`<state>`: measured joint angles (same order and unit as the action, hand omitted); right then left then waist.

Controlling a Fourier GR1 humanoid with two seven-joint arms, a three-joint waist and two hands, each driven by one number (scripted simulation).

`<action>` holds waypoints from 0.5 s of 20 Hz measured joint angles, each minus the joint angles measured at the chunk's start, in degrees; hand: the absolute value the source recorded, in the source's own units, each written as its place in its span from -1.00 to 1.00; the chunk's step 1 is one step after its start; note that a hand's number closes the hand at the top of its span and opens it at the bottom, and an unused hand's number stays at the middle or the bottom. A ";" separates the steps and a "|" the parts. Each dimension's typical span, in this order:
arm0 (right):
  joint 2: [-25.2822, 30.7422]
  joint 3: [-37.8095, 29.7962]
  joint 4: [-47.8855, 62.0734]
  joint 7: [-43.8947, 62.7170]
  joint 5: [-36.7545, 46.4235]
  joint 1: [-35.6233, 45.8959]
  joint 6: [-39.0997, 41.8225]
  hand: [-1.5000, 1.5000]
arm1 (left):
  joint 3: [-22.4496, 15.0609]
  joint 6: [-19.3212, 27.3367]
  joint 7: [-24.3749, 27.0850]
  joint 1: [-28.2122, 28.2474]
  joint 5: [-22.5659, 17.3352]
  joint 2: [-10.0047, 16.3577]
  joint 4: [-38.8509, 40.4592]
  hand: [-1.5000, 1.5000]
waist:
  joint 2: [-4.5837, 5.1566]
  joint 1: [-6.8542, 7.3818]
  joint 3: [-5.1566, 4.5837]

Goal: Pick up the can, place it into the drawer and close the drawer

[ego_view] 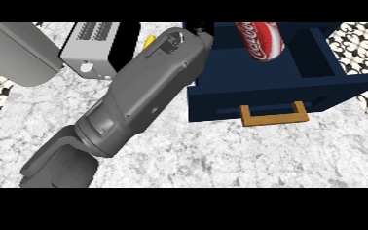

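A red cola can point(260, 40) lies on its side inside the open dark blue drawer point(244, 85), toward the back. The drawer's wooden handle point(274, 114) faces me at the front. My left forearm point(147, 90) runs from the lower left up to the drawer's left wall. Only a small black part of my left hand point(199, 28) shows past the wrist, at the drawer's back left corner, apart from the can. My right hand shows nowhere.
A white boxy appliance point(90, 46) with a black side stands at the back left. Beside it at the far left is a grey rounded object point(22, 53). A small yellow thing point(149, 40) peeks out by the wrist. Marbled counter point(237, 156) lies in front of the drawer.
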<state>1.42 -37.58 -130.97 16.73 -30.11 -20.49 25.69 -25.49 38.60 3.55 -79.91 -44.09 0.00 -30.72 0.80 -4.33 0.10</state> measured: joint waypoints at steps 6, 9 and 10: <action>0.76 0.17 0.37 1.02 0.00 1.29 -0.51 -1.00 | -4.41 2.19 0.97 -0.43 -3.03 0.00 2.10 -1.00 | 0.13 -0.45 0.00; 1.60 -0.21 1.07 1.41 -0.36 2.39 -1.03 -1.00 | -5.89 3.84 1.18 -0.69 -4.51 0.01 2.93 -1.00 | 0.19 -0.59 0.02; 1.75 0.00 1.06 1.62 -0.35 2.87 -1.24 -1.00 | -6.31 4.30 1.59 -0.64 -4.98 0.01 3.40 -1.00 | 0.29 -0.84 0.02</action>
<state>3.18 -37.58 -129.91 18.35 -30.46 -17.63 24.45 -31.80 42.90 5.14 -80.55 -49.07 0.02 -27.32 1.08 -5.17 0.13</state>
